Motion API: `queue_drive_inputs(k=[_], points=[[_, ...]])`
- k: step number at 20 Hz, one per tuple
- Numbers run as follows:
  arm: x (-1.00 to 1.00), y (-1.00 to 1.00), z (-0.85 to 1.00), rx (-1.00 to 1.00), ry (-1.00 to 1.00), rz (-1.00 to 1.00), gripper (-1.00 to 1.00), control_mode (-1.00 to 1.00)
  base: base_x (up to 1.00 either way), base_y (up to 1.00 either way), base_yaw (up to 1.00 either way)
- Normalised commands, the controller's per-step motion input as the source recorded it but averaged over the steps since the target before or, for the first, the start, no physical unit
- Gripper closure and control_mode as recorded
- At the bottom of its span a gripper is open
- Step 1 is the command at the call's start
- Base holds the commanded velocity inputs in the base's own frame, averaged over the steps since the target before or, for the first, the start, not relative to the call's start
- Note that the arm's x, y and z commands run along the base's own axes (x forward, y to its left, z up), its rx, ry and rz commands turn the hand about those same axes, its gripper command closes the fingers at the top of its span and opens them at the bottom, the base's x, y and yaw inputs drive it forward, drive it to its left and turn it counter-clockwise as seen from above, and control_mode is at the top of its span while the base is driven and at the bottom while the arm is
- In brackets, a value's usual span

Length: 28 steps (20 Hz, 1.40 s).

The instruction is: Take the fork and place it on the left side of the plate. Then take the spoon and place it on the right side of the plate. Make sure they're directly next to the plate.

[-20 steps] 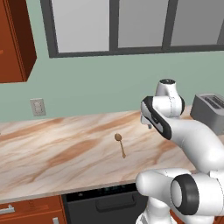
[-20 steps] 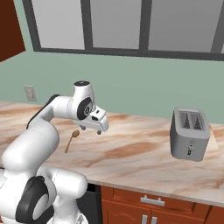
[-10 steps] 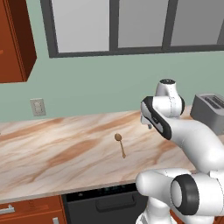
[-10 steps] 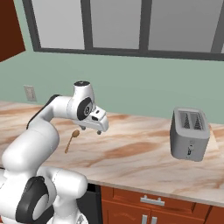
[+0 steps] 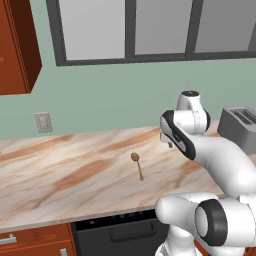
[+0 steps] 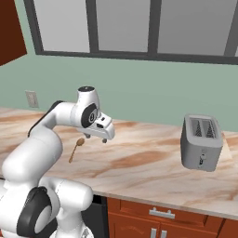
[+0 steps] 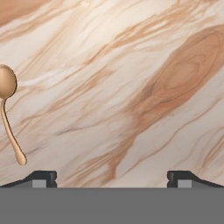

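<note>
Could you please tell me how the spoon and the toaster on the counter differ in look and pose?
The spoon is small, slim and tan-brown; the toaster is a much bigger, boxy grey appliance. The spoon lies flat on the marbled counter, while the toaster stands upright with its two slots facing up. Both rest on the same counter, apart from each other.

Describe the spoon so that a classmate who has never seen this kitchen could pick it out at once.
Start at the long marbled countertop under the window, with a silver toaster standing at its right end. Near the middle of the counter, just left of the robot's gripper, lies the spoon, flat on the stone. It is small, tan-brown, with an oval bowl and a thin handle, and nothing else lies close beside it.
</note>
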Motion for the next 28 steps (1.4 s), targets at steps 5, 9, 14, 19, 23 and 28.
queue_drive_inputs(k=[5, 9, 14, 19, 23, 28], points=[[0.01, 0.58, -0.20, -0.01, -0.02, 0.19, -1.00, -1.00, 0.00, 0.00, 0.00], [0.12, 0.68, -0.24, 0.00, 0.00, 0.24, -1.00, -1.00, 0.00, 0.00, 0.00], [0.26, 0.50, -0.31, 0.01, 0.00, 0.15, -1.00, -1.00, 0.00, 0.00, 0.00], [0.46, 0.45, -0.32, 0.02, 0.00, 0.01, -1.00, -1.00, 0.00, 0.00, 0.00], [0.34, 0.38, -0.24, 0.01, 0.00, 0.00, -1.00, -1.00, 0.00, 0.00, 0.00], [0.18, 0.26, -0.27, 0.01, 0.00, 0.00, -1.00, -1.00, 0.00, 0.00, 0.00]])
